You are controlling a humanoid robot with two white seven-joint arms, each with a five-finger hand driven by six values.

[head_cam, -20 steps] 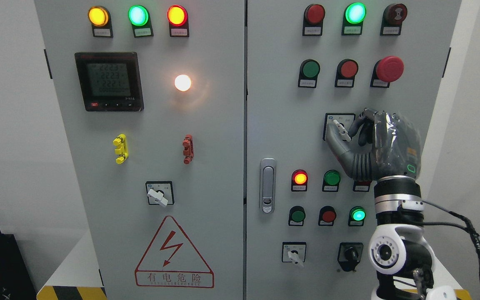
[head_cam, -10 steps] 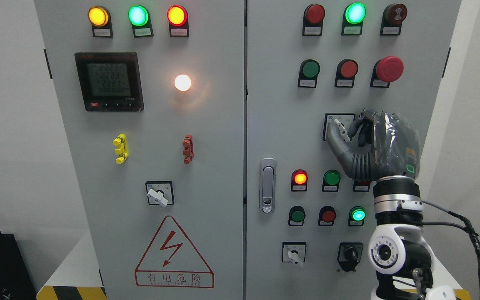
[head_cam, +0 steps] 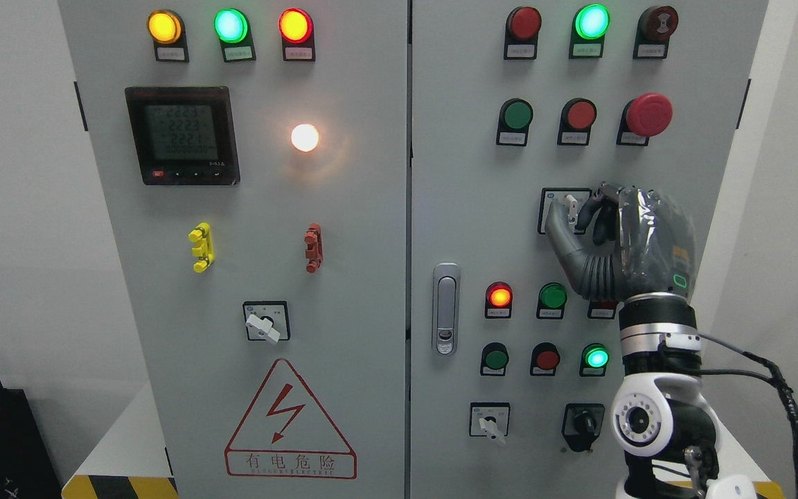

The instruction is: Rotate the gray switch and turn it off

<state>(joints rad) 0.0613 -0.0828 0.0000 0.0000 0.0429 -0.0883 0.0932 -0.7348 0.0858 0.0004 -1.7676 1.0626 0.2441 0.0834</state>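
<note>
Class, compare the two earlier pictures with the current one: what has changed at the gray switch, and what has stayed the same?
The right hand, pinching the gray switch, has turned its handle from a tilt toward the upper left to nearly upright, with the thumb shifting slightly to the right. The grasp is kept. The indicator lamps, the meter and the other rotary switches look unchanged.

Your right hand [head_cam: 621, 242] is raised against the right cabinet door [head_cam: 468, 208], thumb and fingers [head_cam: 557, 223] pinched on the gray switch [head_cam: 569, 205]; its white lever stands nearly upright between them. Just below the hand: an orange-lit lamp [head_cam: 499, 296] and a dark green button [head_cam: 552, 296]. Above it sits the big red mushroom button [head_cam: 648, 114]. Well off to its left, a door handle [head_cam: 445, 308].
</note>
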